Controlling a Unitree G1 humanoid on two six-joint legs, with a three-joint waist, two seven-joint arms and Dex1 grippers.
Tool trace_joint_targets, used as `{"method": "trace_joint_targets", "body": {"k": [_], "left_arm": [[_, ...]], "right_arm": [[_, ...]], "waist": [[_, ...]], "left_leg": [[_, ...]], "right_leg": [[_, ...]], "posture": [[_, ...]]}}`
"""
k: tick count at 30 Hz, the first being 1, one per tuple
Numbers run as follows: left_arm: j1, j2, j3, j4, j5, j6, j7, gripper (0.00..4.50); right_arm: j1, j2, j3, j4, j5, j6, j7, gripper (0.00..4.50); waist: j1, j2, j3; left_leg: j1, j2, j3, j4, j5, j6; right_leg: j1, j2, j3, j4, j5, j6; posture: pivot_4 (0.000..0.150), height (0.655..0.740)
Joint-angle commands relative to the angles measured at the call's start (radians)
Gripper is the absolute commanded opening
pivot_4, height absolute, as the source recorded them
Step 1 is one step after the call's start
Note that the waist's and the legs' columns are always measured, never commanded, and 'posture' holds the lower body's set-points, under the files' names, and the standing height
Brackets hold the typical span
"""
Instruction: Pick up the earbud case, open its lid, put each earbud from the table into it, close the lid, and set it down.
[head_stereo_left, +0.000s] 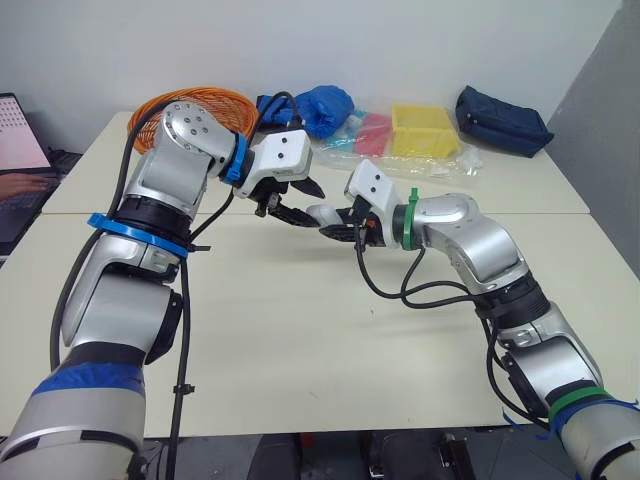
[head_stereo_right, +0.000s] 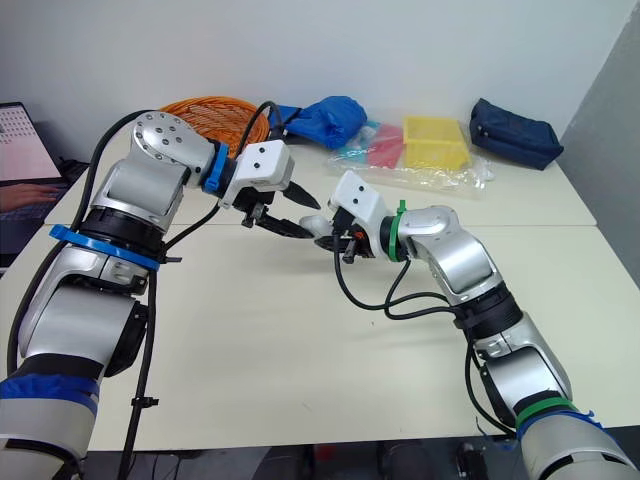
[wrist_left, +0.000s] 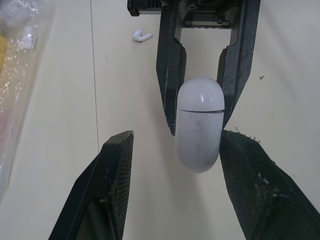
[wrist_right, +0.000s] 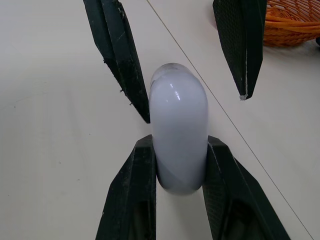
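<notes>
Both over bare table (head_stereo_left: 300, 340): right end effector (wrist_right: 180, 144) clamps earbud case (wrist_left: 199, 127), left end effector (wrist_left: 176, 136) gapes around it.

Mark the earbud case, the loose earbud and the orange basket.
earbud case (wrist_right: 179, 135), right wrist view, middle of its white body
earbud (wrist_left: 141, 36), left wrist view, on its white head
orange basket (head_stereo_right: 225, 110), right eye view, woven rim

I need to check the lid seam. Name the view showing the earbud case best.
The left wrist view: the earbud case faces it, lid seam shut. The right wrist view shows it edge-on in the right gripper; the eye views, a sliver.
</notes>
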Motion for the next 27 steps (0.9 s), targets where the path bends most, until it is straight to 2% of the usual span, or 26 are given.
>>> {"method": "trace_joint_targets", "body": {"k": [1,2,5,10,19,23,27], "left_arm": [[-0.009,0.000,0.027,-0.013,0.000,-0.005,-0.006,2.69],[-0.008,0.001,0.028,-0.016,-0.001,-0.002,-0.009,2.69],[-0.004,0.007,0.024,-0.019,0.003,-0.008,-0.024,2.15],[-0.001,0.011,0.020,-0.016,0.017,-0.001,-0.033,0.83],[0.001,-0.002,0.034,-0.023,0.016,0.002,-0.011,0.78],[0.019,0.008,0.045,-0.039,0.001,0.019,-0.019,0.78],[0.080,0.027,0.105,-0.077,-0.053,0.109,-0.019,0.78]], "right_arm": [[-0.026,0.007,-0.011,-0.029,-0.007,-0.024,0.011,0.84],[-0.026,0.008,-0.012,-0.028,-0.010,-0.025,0.013,0.84],[-0.026,0.012,-0.015,-0.026,-0.016,-0.026,0.016,0.84],[-0.028,0.012,-0.014,-0.022,-0.025,-0.034,0.020,0.84],[-0.025,0.013,-0.015,-0.017,-0.042,-0.046,0.035,0.84],[-0.017,0.004,-0.028,-0.018,-0.043,-0.061,0.046,2.13],[0.014,-0.072,-0.105,-0.094,0.018,-0.048,0.103,3.63]], "waist": [[0.000,0.000,0.000],[0.000,0.000,0.000],[0.000,0.000,0.000],[0.000,0.000,0.000],[0.000,0.000,0.000],[0.000,0.000,0.000],[0.000,0.000,0.000]], "left_leg": [[0.000,0.000,0.000,0.000,0.000,0.000],[0.000,0.000,0.000,0.000,0.000,0.000],[0.000,0.000,0.000,0.000,0.000,0.000],[0.000,0.000,0.000,0.000,0.000,0.000],[0.000,0.000,0.000,0.000,0.000,0.000],[0.000,0.000,0.000,0.000,0.000,0.000],[0.000,0.000,0.000,0.000,0.000,0.000]], "right_leg": [[0.000,0.000,0.000,0.000,0.000,0.000],[0.000,0.000,0.000,0.000,0.000,0.000],[0.000,0.000,0.000,0.000,0.000,0.000],[0.000,0.000,0.000,0.000,0.000,0.000],[0.000,0.000,0.000,0.001,0.000,0.000],[0.000,0.000,0.000,0.001,0.000,0.000],[0.000,0.000,0.000,0.001,0.000,0.000]], "posture": [[0.150,0.7400],[0.150,0.7400],[0.150,0.7400],[0.150,0.7400],[0.150,0.7400],[0.150,0.7400],[0.150,0.7400]]}}
